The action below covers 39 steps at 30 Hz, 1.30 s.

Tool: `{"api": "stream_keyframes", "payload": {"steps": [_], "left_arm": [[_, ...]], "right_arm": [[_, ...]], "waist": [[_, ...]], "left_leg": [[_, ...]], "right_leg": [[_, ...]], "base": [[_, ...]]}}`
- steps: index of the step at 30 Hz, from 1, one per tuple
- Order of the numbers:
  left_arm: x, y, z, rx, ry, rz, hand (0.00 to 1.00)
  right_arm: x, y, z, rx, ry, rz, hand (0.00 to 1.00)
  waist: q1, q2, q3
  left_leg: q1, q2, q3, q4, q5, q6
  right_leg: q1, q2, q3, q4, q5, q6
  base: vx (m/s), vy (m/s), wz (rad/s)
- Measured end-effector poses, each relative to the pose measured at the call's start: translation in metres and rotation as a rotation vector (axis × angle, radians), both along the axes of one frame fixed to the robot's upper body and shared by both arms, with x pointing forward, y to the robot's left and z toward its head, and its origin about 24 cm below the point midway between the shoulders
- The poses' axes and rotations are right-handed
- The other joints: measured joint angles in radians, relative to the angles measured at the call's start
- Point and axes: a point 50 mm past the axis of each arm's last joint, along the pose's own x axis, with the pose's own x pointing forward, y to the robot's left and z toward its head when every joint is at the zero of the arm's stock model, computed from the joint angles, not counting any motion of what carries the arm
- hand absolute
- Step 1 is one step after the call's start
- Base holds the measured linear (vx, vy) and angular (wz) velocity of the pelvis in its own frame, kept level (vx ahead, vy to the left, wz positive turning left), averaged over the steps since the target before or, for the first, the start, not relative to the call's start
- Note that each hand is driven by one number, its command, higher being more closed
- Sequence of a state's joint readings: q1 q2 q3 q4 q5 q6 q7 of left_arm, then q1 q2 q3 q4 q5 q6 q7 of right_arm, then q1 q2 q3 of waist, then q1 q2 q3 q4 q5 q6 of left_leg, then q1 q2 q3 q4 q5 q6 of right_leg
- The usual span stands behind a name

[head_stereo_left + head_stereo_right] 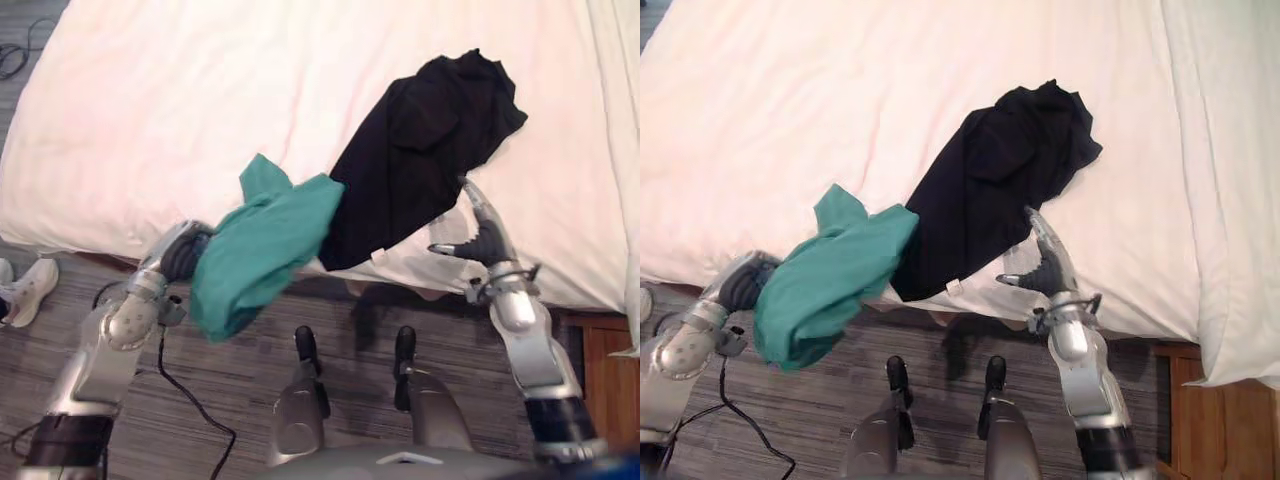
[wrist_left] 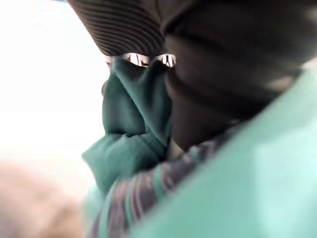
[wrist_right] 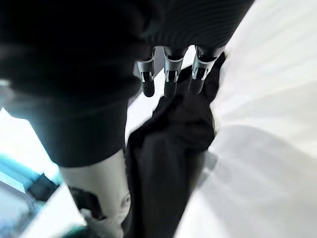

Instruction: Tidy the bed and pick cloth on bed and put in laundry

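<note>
Green cloth [image 1: 262,250] seemingly gripped by left robot hand [image 1: 181,254]; right robot hand [image 1: 487,240] open-fingered.

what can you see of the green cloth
The green cloth is a soft teal garment, crumpled into loose folds. The left hand is shut round a bunch of it at the near edge of the bed. Most of it hangs from the hand over the floor. An upper flap lies on the white sheet, and its edge seems to meet the black cloth.
</note>
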<state>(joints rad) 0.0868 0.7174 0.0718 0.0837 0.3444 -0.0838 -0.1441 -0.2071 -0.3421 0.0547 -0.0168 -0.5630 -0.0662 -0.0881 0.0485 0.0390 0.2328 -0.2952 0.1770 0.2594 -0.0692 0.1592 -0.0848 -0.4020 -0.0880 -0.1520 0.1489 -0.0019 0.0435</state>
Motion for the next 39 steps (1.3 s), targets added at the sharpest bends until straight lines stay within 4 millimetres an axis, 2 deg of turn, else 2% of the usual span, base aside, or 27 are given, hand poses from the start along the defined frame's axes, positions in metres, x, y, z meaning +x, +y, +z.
{"api": "stream_keyframes", "payload": {"steps": [1,4,5,8,10,12,15,20,22,23,24,27,29,31,32,35,39], "left_arm": [[-0.003,-0.002,-0.006,-0.005,0.024,-0.006,1.0],[-0.018,-0.019,-0.05,-0.122,0.143,0.009,1.0],[-0.023,-0.031,-0.071,-0.216,0.178,0.047,1.0],[-0.027,-0.058,-0.102,-0.395,0.225,0.116,1.0],[-0.026,-0.09,-0.132,-0.594,0.301,0.2,1.0],[-0.024,-0.105,-0.141,-0.682,0.324,0.251,1.0],[-0.016,-0.11,-0.141,-0.728,0.292,0.305,1.0],[0.002,-0.102,-0.136,-0.771,0.232,0.385,1.0],[0.012,-0.103,-0.135,-0.778,0.227,0.406,1.0],[0.015,-0.103,-0.134,-0.779,0.225,0.404,1.0],[0.019,-0.108,-0.134,-0.79,0.231,0.399,1.0],[0.027,-0.114,-0.131,-0.795,0.218,0.398,1.0],[0.036,-0.118,-0.125,-0.814,0.188,0.409,1.0],[0.042,-0.121,-0.12,-0.844,0.163,0.411,1.0],[0.047,-0.123,-0.114,-0.854,0.145,0.397,1.0],[0.054,-0.125,-0.108,-0.858,0.124,0.381,1.0],[0.058,-0.13,-0.105,-0.872,0.12,0.368,1.0]], "right_arm": [[0.004,0.0,0.005,-0.022,-0.018,0.0,0.0],[0.022,0.0,0.029,-0.097,-0.095,-0.011,0.0],[0.029,-0.001,0.039,-0.131,-0.122,-0.023,0.0],[0.041,-0.007,0.06,-0.16,-0.176,-0.054,0.0],[0.056,-0.017,0.087,-0.184,-0.228,-0.117,0.0],[0.064,-0.022,0.106,-0.193,-0.27,-0.157,0.0],[0.07,-0.024,0.132,-0.189,-0.341,-0.195,0.0],[0.085,-0.024,0.164,-0.218,-0.386,-0.243,0.0],[0.091,-0.037,0.2,-0.218,-0.406,-0.286,0.0],[0.091,-0.04,0.207,-0.21,-0.419,-0.294,0.0],[0.092,-0.041,0.212,-0.194,-0.421,-0.297,0.0],[0.102,-0.036,0.196,-0.147,-0.387,-0.303,0.0],[0.1,-0.033,0.211,-0.139,-0.426,-0.298,0.0],[0.1,-0.031,0.211,-0.129,-0.419,-0.28,0.0],[0.101,-0.027,0.208,-0.098,-0.414,-0.265,1.0],[0.101,-0.022,0.215,-0.077,-0.44,-0.248,1.0],[0.105,-0.019,0.211,-0.011,-0.414,-0.223,1.0]], "waist": [[0.002,0.0,0.001],[0.012,0.003,0.03],[0.018,0.004,0.044],[0.019,0.003,0.07],[0.018,-0.001,0.109],[0.017,0.0,0.128],[0.013,0.0,0.146],[0.003,0.001,0.17],[0.005,0.006,0.176],[0.006,0.007,0.183],[0.013,0.008,0.202],[0.018,0.011,0.21],[0.011,0.014,0.214],[0.014,0.015,0.215],[0.013,0.015,0.215],[0.002,0.015,0.215],[-0.001,0.015,0.215]], "left_leg": [[-0.006,-0.003,0.001,-0.001,0.004,-0.001],[-0.009,-0.013,0.002,0.0,0.007,0.003],[-0.013,-0.015,0.0,0.0,0.007,0.003],[-0.031,-0.02,-0.007,0.0,0.012,0.008],[-0.042,-0.023,-0.017,-0.005,0.023,0.011],[-0.045,-0.023,-0.021,-0.02,0.033,0.009],[-0.061,-0.023,-0.022,-0.023,0.038,0.009],[-0.092,-0.025,-0.022,-0.027,0.046,0.012],[-0.134,-0.024,-0.021,-0.027,0.055,0.013],[-0.139,-0.024,-0.022,-0.027,0.058,0.012],[-0.144,-0.023,-0.021,-0.027,0.059,0.013],[-0.168,-0.023,-0.019,-0.028,0.06,0.011],[-0.183,-0.022,-0.012,-0.027,0.067,0.01],[-0.186,-0.018,-0.006,-0.028,0.067,0.009],[-0.197,-0.015,-0.004,-0.028,0.068,0.007],[-0.224,-0.01,-0.006,-0.028,0.073,0.005],[-0.222,0.006,-0.01,-0.028,0.081,-0.005]], "right_leg": [[-0.009,-0.003,0.001,0.002,0.001,0.001],[-0.014,-0.014,0.004,0.007,0.003,0.004],[-0.016,-0.016,0.003,0.008,0.003,0.004],[-0.031,-0.02,-0.001,0.007,0.006,0.008],[-0.038,-0.022,-0.003,0.007,0.009,0.009],[-0.045,-0.02,-0.006,0.007,0.011,0.009],[-0.063,-0.019,-0.006,0.006,0.014,0.009],[-0.087,-0.018,-0.001,-0.019,0.038,0.01],[-0.116,-0.015,0.0,-0.051,0.066,0.01],[-0.118,-0.015,-0.001,-0.056,0.071,0.011],[-0.118,-0.013,-0.001,-0.069,0.081,0.01],[-0.138,-0.011,0.0,-0.083,0.092,0.009],[-0.15,-0.01,0.005,-0.099,0.108,0.007],[-0.152,-0.006,0.01,-0.109,0.114,0.006],[-0.162,-0.002,0.013,-0.113,0.119,0.005],[-0.188,0.001,0.013,-0.113,0.124,0.002],[-0.188,0.013,0.005,-0.105,0.124,-0.004]], "base": [[-0.02,0.043,0.04],[0.01,0.032,0.03],[0.02,0.022,0.05],[-0.01,0.018,0.09],[-0.02,0.014,0.12],[-0.02,-0.001,0.06],[0.0,0.0,0.0],[-0.01,0.005,-0.02],[-0.03,0.013,0.0],[-0.03,0.008,0.02],[0.0,0.0,0.0],[0.0,0.0,0.0],[-0.01,-0.003,-0.06],[-0.03,-0.014,-0.11],[-0.03,-0.022,-0.09],[-0.01,-0.006,-0.02],[0.0,-0.02,-0.01]]}}
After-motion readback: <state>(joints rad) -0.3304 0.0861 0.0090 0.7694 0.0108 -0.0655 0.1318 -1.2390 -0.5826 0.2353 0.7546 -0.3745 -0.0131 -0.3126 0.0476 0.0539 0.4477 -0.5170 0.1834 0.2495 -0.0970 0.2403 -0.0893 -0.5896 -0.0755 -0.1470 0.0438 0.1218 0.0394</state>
